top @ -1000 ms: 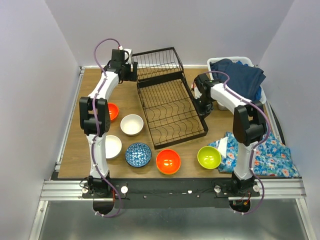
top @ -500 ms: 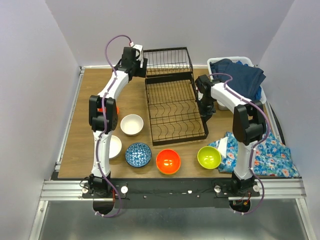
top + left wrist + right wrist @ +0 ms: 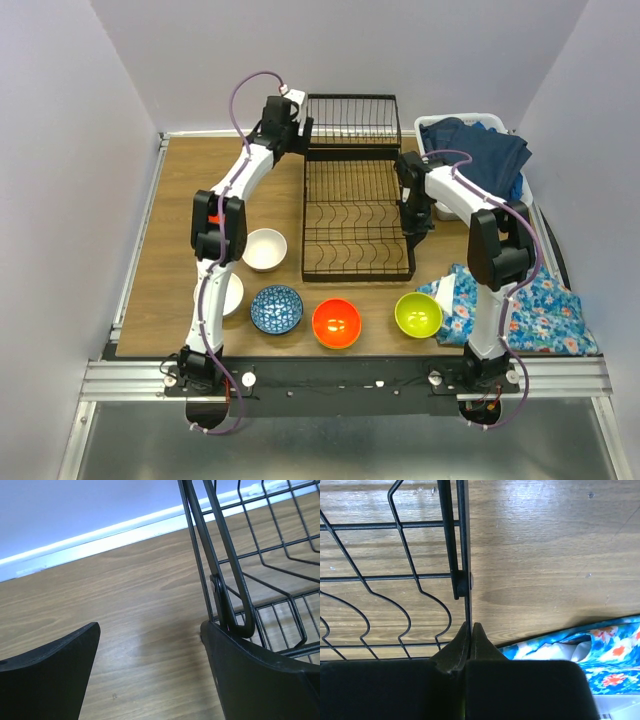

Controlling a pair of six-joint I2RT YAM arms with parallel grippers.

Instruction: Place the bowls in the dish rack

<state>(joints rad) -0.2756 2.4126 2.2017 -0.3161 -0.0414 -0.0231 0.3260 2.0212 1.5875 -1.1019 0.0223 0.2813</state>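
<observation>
Dish rack [image 3: 357,277] has swung from skewed to square with the table [image 3: 170,210] since a second ago; the left arm has travelled rightward with the rack's far corner, and its jaws have spread a little wider.

Left pincer [image 3: 150,645] is wide open, with only bare wood between the fingers; the rack's corner post is hard by the finger on the right of the wrist view, touching or not I cannot tell; the basket end is just past it.

Right pincer [image 3: 470,630] is clamped shut on the rack's right rim wire, which runs straight in between the tips; the slotted floor lies to its left, the floral cloth [image 3: 570,647] just to its right.

Bowls are all on the table, none in the rack, all nearer the bases than the left pincer: cream bowl [image 3: 264,249], white bowl [image 3: 230,295] partly behind the left arm, blue patterned bowl [image 3: 276,308], orange bowl [image 3: 336,322], lime green bowl [image 3: 418,314] just beside the cloth; white tub [image 3: 480,122] of dark fabric is beyond the right pincer.
</observation>
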